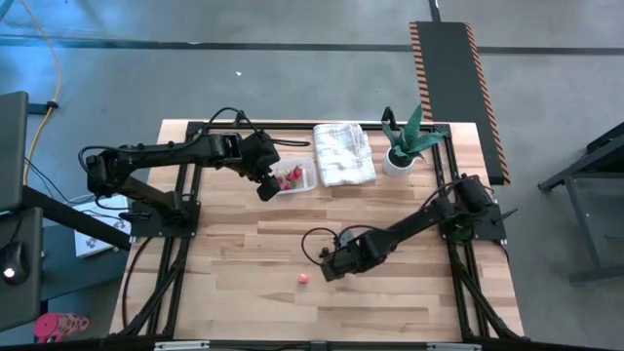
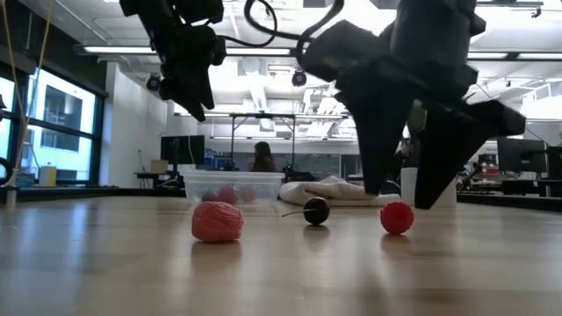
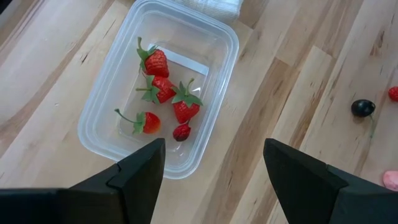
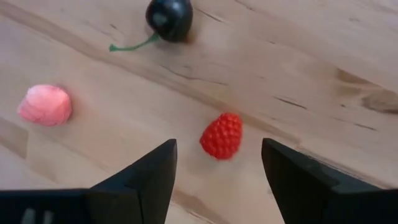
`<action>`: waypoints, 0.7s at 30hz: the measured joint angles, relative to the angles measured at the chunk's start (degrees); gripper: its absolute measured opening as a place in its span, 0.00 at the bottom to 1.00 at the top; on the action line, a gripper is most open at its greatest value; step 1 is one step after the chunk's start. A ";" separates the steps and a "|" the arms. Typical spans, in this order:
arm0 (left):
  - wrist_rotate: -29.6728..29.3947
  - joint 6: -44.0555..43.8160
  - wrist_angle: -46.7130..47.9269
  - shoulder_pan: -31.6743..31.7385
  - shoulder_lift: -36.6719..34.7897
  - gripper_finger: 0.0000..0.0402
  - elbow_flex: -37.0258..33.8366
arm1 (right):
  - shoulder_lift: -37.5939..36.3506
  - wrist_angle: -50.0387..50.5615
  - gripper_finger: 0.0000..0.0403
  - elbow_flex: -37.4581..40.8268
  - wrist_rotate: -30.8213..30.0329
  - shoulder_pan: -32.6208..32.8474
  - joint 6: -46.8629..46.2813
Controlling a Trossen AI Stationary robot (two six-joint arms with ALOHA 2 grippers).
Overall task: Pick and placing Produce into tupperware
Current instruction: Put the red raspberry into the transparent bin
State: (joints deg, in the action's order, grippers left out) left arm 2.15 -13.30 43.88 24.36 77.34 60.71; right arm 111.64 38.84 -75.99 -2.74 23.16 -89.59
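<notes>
red raspberry (image 4: 221, 135) between spread right fingers (image 4: 143, 174), left fingers (image 3: 140, 168) parted over tupperware (image 3: 106, 93) holding strawberries (image 3: 163, 87)

A grey concrete floor (image 1: 292, 78) was seen around the wooden table (image 1: 244, 253), crossed by dark seams near the top of the high view. A dark ramp with orange-and-black hazard edging (image 1: 453, 88) was noted at upper right, a yellow cable (image 1: 44, 88) at upper left. In the low view, large windows (image 2: 53, 123) were recorded at the left, ceiling strip lights (image 2: 290, 48) along the top, desks with monitors (image 2: 180, 149) at mid-frame. A seated person (image 2: 262, 158) was observed far behind the table.
</notes>
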 joint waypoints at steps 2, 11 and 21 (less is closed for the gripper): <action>0.00 0.00 0.00 0.00 0.02 0.65 0.00 | 0.94 -1.05 0.56 0.00 0.02 -0.02 -0.17; 0.00 -0.02 -0.02 0.00 0.02 0.65 0.00 | 3.51 -3.28 0.53 -0.14 0.20 -0.02 -2.10; 0.00 -0.03 0.00 0.01 0.02 0.65 0.00 | 3.55 -1.46 0.12 -0.13 -0.12 -0.02 -2.91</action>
State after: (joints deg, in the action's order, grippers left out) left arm 2.15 -13.33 43.88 24.37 77.36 60.71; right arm 115.20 37.39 -76.12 -2.86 23.14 -92.50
